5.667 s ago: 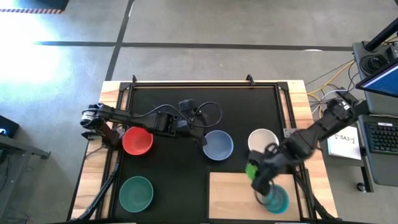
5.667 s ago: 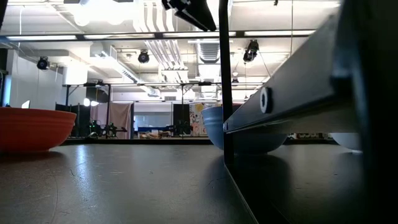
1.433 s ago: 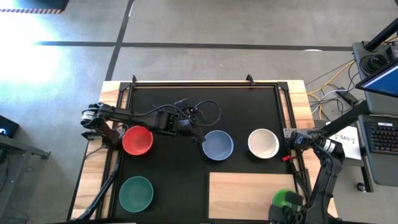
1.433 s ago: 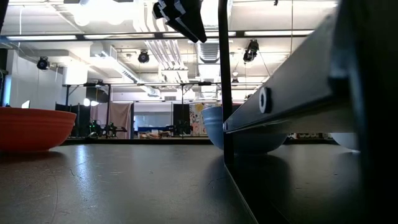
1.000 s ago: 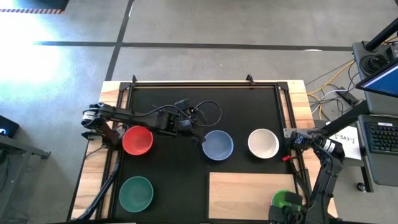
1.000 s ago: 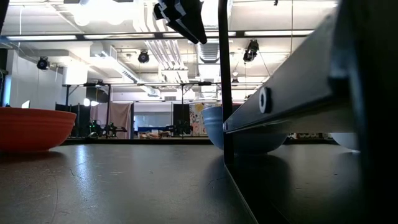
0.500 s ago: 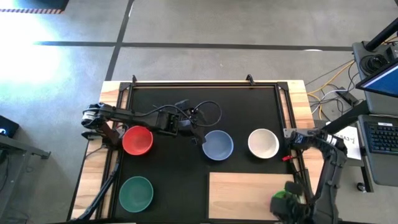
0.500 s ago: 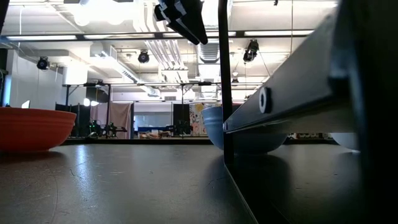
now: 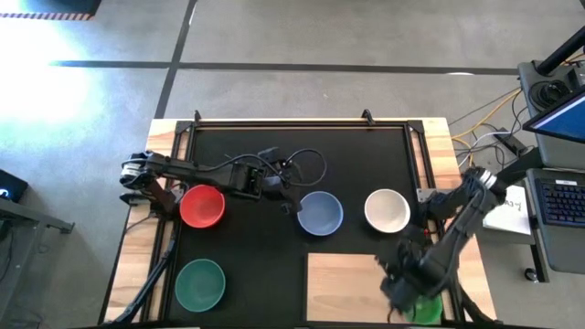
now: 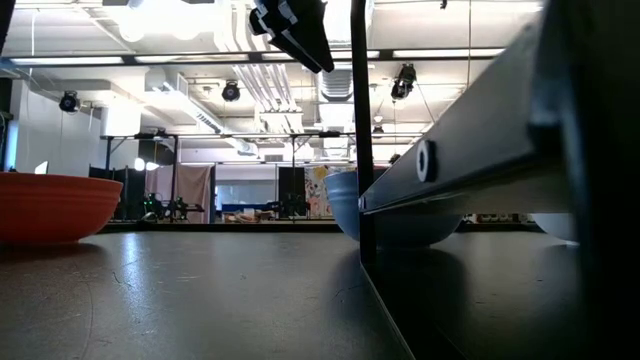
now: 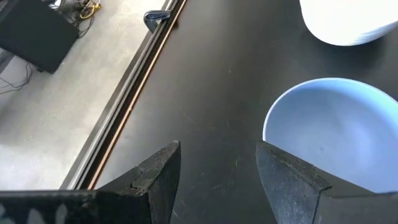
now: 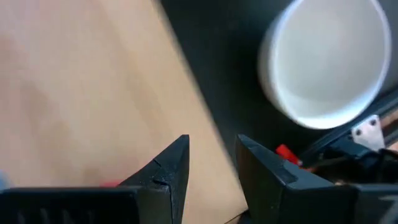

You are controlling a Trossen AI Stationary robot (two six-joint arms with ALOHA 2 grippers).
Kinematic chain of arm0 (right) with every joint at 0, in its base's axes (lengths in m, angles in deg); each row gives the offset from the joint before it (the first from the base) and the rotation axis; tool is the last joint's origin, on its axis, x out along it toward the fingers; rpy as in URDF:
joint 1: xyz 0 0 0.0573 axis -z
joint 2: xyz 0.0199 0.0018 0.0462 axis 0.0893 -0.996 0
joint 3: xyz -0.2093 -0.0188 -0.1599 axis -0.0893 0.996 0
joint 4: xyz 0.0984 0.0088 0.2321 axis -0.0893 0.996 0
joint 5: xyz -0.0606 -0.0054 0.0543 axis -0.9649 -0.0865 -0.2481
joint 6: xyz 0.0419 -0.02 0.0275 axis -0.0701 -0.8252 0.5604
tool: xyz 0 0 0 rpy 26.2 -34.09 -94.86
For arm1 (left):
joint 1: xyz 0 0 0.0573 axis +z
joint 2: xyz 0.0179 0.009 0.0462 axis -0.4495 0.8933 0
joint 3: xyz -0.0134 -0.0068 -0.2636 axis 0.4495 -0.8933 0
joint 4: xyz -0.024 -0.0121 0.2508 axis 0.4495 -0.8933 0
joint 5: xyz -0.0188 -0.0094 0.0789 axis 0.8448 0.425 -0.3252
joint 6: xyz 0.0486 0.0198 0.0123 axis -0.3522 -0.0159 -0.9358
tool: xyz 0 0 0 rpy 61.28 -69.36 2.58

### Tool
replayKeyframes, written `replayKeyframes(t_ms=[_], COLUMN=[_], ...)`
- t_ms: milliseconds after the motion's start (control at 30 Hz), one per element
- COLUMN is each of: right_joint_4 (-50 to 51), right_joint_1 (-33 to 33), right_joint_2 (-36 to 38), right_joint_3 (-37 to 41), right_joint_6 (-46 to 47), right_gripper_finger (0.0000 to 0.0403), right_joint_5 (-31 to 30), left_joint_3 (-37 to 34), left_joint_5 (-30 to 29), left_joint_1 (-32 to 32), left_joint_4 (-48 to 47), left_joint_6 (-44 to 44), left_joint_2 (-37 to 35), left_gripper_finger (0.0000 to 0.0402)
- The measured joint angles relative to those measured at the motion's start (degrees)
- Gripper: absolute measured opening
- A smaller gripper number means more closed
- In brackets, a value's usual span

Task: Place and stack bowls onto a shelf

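The shelf (image 9: 352,288) is a pale wooden board at the near right of the black mat. A light green bowl (image 9: 426,310) sits on its near right corner, partly hidden by my right arm. My right gripper (image 9: 395,277) (image 12: 211,158) hovers open over the board, holding nothing. On the mat stand a red bowl (image 9: 202,206), a teal-green bowl (image 9: 200,284), a periwinkle bowl (image 9: 320,212) and a white bowl (image 9: 387,210). Just left of the periwinkle bowl (image 11: 329,130) my left gripper (image 9: 291,203) (image 11: 217,162) waits open and empty.
A black frame rail (image 9: 302,123) runs along the mat's far edge, with cables looping by the left arm (image 9: 306,164). In the low view a dark bar (image 10: 362,150) stands in front of the periwinkle bowl (image 10: 342,205), and the red bowl (image 10: 50,208) shows at the left.
My right gripper has drawn away from the light green bowl at the shelf's near right corner, going toward the table's left and far side over the board. The bowl stays on the shelf. The left arm has kept still.
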Motion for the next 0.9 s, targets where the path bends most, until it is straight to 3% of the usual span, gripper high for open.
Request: replayKeyframes(t_ms=[467, 900], right_joint_4=[-22.7, -31.5], right_joint_1=[15.1, 21.0], right_joint_2=[20.0, 22.4], right_joint_3=[29.7, 39.6], right_joint_6=[-10.1, -16.4], right_gripper_finger=[0.0120, 0.0162], right_joint_5=[-1.6, -1.0], left_joint_3=[0.0, 0.0], left_joint_5=[0.0, -0.1], left_joint_1=[0.2, 0.3], left_joint_4=[-0.2, -0.1], left_joint_6=[-2.9, -3.0], left_joint_2=[0.0, 0.0], left_gripper_finger=[0.0192, 0.0192])
